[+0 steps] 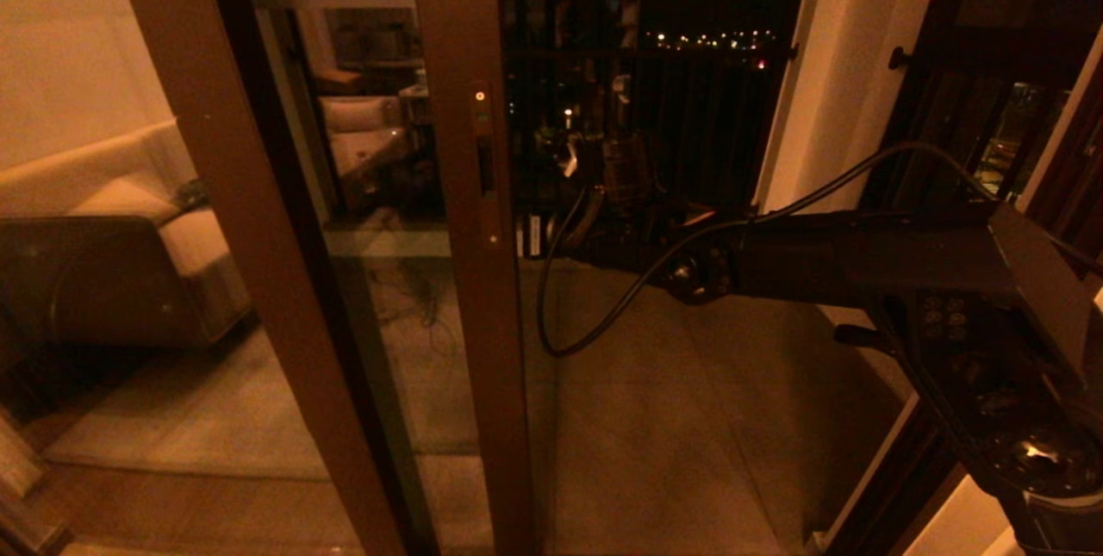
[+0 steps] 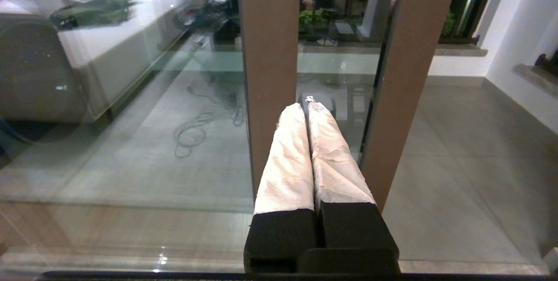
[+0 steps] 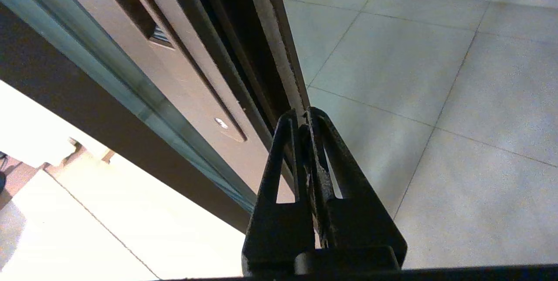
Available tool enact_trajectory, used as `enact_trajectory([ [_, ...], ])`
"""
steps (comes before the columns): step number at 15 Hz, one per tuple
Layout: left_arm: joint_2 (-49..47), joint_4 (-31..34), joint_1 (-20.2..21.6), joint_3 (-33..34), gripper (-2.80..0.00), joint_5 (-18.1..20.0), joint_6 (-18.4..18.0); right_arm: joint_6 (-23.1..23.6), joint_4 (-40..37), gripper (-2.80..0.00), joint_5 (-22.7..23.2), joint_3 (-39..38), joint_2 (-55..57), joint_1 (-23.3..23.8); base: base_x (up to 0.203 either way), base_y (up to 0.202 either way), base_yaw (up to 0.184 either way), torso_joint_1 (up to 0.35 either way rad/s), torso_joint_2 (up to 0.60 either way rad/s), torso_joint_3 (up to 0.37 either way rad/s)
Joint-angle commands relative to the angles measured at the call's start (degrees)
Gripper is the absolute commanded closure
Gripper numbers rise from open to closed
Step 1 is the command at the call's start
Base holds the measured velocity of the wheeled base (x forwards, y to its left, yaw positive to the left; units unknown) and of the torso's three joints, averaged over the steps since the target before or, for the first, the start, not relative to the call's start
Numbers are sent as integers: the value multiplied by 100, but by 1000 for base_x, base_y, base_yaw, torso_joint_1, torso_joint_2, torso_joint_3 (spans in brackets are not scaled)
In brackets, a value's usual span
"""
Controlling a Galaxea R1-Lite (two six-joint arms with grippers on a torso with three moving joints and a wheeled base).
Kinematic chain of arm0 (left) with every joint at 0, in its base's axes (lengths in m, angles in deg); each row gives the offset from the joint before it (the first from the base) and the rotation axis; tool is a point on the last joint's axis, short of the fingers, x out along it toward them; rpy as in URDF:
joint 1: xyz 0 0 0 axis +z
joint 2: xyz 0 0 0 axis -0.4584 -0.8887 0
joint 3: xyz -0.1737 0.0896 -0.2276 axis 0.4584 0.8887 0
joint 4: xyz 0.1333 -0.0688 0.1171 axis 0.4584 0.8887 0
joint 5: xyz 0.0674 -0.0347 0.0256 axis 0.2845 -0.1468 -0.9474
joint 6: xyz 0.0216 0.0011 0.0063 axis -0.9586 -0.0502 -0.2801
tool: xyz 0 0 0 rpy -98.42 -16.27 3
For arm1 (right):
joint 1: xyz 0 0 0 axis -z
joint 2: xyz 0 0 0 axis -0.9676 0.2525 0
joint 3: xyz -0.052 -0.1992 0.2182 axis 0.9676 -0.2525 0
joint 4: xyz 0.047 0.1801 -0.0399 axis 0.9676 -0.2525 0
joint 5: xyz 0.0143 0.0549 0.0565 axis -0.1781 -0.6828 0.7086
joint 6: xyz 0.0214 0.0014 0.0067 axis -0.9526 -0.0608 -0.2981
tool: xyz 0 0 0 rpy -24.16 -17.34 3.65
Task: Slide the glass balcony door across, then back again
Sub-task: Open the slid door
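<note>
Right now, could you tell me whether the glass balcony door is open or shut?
Open. In the head view the glass balcony door stands left of a clear gap showing bare balcony floor and the dark railing beyond.

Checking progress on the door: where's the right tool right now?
In the head view, the right tool reaches in from the right, beside the glass balcony door stile's open edge, level with its handle slot.

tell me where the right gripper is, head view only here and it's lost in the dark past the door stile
observer: The right wrist view shows the right gripper shut, with its tips at the outer edge of the glass balcony door.
operator: in the handle slot?
observer: No, the handle slot lies apart from it, on the stile's face.
operator: left gripper?
observer: The left gripper is shut, holds nothing and faces the glass.
</note>
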Motion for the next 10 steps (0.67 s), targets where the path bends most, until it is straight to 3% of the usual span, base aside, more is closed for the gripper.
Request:
enact_trajectory([
  [1, -7, -6, 1, 219, 0, -5, 0, -7, 14, 0, -1, 3, 74, -34, 0, 0, 0, 0, 0, 0],
  [10, -7, -6, 1, 214, 0, 0, 0, -7, 92, 0, 96, 3, 161, -122, 0, 0, 0, 0, 0, 0],
])
